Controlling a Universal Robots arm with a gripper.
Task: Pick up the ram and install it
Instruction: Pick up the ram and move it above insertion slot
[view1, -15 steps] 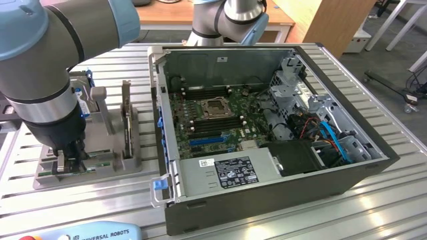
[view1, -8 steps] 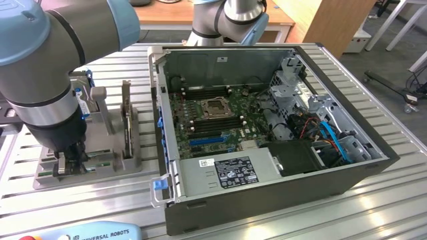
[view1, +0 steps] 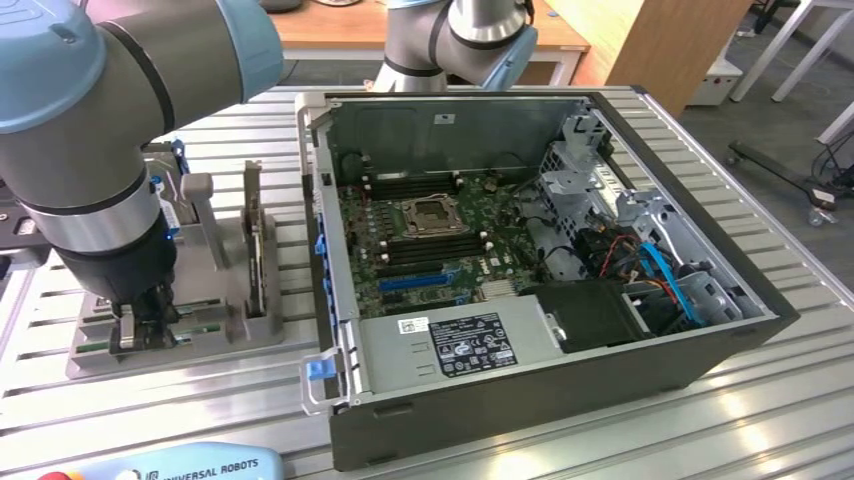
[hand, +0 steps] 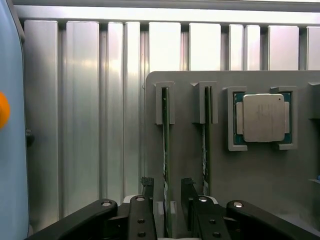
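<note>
The ram (hand: 165, 130), a thin green stick, stands on edge in a slot of the grey holder (hand: 190, 150). My gripper (hand: 167, 200) is open, with one black finger on each side of the stick's near end and a small gap on both sides. A second ram stick (hand: 206, 135) stands in the neighbouring slot. In the exterior view my gripper (view1: 140, 335) is lowered onto the holder (view1: 227, 335) at that view's left, beside the open computer case (view1: 534, 380). The motherboard (view1: 400, 260) lies inside the case with dark memory slots (view1: 441, 245) by the processor socket (view1: 430, 215).
A square silver processor chip (hand: 263, 117) sits in a pocket of the holder past the second stick. The ribbed metal table (hand: 100, 125) carries the holder and the case. A second arm's base (view1: 454, 40) stands behind the case. A teach pendant (view1: 174, 465) lies at the front edge.
</note>
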